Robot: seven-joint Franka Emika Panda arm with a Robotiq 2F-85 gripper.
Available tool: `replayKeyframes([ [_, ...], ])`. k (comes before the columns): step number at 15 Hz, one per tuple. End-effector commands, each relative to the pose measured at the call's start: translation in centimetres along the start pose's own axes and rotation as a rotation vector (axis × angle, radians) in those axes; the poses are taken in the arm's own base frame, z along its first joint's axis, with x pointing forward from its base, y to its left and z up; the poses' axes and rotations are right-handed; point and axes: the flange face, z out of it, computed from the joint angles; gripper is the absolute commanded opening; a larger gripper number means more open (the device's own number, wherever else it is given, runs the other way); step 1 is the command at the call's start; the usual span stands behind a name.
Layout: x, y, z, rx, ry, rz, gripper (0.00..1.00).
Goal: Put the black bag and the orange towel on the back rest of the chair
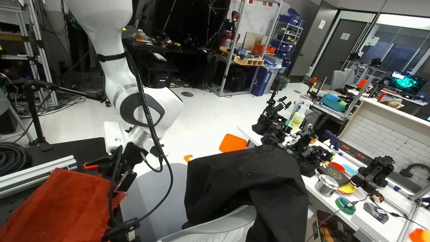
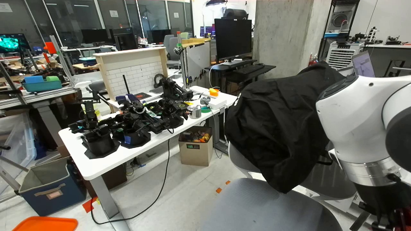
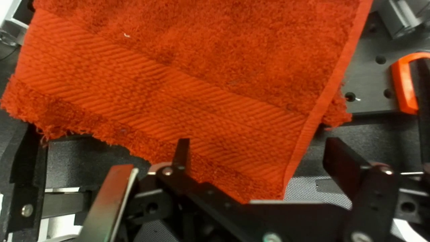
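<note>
The orange towel lies folded on a dark surface at the lower left in an exterior view. It fills much of the wrist view, its near corner pointing toward my jaws. My gripper is open, with that corner between its fingers in view. The left finger overlaps the towel's edge; the right finger is beside it. I cannot tell whether they touch. The black bag hangs draped over the back rest of the grey chair. The bag also shows in an exterior view, covering most of the back rest.
A clamp with an orange handle stands right of the towel. A metal rail runs behind the towel. A grey seat is in front of the bag. A white table with several black devices stands beyond the chair.
</note>
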Motion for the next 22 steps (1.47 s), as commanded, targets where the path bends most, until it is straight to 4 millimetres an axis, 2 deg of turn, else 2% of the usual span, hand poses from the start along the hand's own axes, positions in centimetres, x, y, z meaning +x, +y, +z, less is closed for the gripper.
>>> replayKeyframes([
  [1, 0.6, -0.1, 0.0, -0.024, 0.008, 0.009, 0.97],
  [4, 0.9, -0.1, 0.1, -0.028, 0.009, 0.013, 0.91],
  [5, 0.9, -0.1, 0.3, -0.031, 0.010, 0.014, 0.94],
  [7, 1.1, 0.0, 0.4, -0.036, 0.008, 0.016, 0.91],
  [8, 1.1, 0.0, 0.5, -0.040, 0.007, 0.016, 0.94],
  [9, 1.2, 0.1, 0.7, -0.044, 0.007, 0.015, 0.90],
  [10, 1.3, 0.1, 0.8, -0.046, 0.006, 0.015, 0.65],
  [12, 1.5, 0.1, 0.9, -0.052, 0.007, 0.014, 0.63],
  [16, 1.6, -0.3, 0.6, -0.058, 0.015, 0.005, 0.34],
  [19, 1.8, -0.1, 0.3, -0.056, 0.018, 0.011, 0.10],
  [20, 1.9, 0.2, 0.1, -0.057, 0.019, 0.013, 0.04],
  [22, 1.9, 0.7, -0.4, -0.054, 0.026, 0.020, 0.00],
])
